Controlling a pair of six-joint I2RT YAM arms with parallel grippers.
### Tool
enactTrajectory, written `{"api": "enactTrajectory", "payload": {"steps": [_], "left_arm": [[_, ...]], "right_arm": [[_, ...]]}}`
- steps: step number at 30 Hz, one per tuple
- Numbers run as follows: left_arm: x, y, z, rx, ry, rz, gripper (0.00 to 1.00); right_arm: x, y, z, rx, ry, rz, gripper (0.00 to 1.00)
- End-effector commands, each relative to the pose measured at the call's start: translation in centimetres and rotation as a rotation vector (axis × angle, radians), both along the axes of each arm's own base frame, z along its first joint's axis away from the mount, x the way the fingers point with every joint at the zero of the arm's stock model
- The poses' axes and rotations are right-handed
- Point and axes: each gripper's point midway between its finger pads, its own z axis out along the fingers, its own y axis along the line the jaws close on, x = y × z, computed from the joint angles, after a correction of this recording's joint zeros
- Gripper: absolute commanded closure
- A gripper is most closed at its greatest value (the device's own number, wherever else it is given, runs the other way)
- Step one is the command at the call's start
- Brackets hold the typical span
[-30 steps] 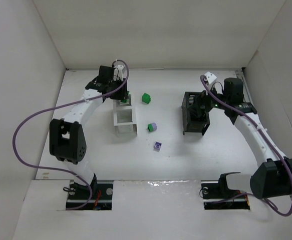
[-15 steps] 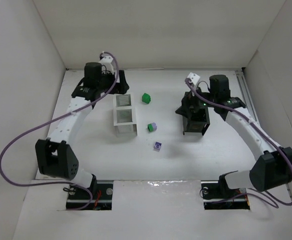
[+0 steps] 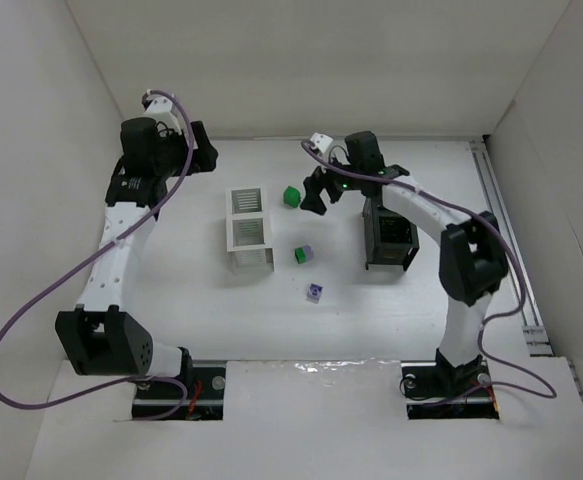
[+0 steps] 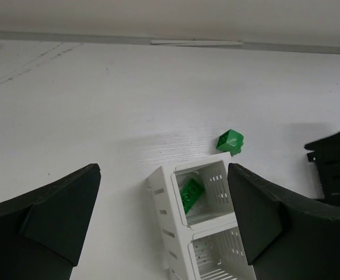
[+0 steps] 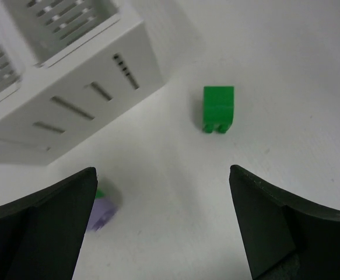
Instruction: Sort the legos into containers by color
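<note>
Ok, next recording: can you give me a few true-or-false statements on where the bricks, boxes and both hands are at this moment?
1. A green brick lies inside the white box. True.
2. The right hand grips the loose green brick. False: its jaws stand open and that brick lies on the table, apart from the fingers.
3. The left hand is open and empty. True.
4. The purple brick sits in the black box. False: it lies on the table, apart from both boxes.
</note>
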Motion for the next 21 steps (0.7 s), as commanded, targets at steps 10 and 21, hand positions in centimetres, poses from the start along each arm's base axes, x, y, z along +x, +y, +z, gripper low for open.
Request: {"api": "enactTrajectory", "payload": {"steps": [10,21], "left_arm": [[-1.2,3.8,-0.5,-0.018,0.012,0.089,0.12],[-0.4,5.3,-1.5,-0.036,0.043,0.116,0.12]], "right_arm": [[9.3,3.2,-4.3,-0.058,-0.004,-0.064,0.01],[8.5,3.7,-6.5,-0.143,-0.005,0.027,0.01]]}}
